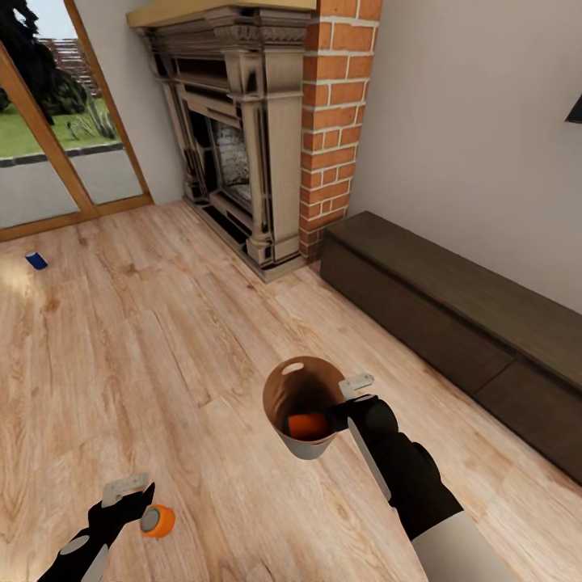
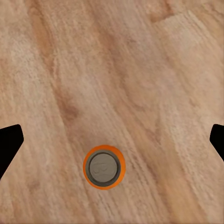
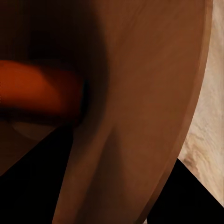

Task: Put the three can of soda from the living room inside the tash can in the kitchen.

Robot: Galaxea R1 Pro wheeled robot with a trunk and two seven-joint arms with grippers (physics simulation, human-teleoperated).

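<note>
Fingers [image 2: 10,142] of the left gripper [image 1: 133,495] stand wide apart, one on each side of an upright bright orange soda can with a grey metal top [image 2: 104,166] that rests on the light wood plank floor [image 1: 145,347] directly beneath, untouched between them. The right gripper [image 1: 349,404] holds the round tapered light grey bin with a copper-brown rim [image 1: 284,380] by its rim, lifted off the floor; a second orange can [image 1: 307,426] lies inside against the bin's brown wall, just beside that gripper's fingers. Well apart from both grippers, a dark blue can [image 1: 35,259] lies on the floor near the wood-framed glass doors [image 1: 48,153], with the red brick fireplace [image 1: 267,129] and a dark wooden bench [image 1: 453,323] beyond.
</note>
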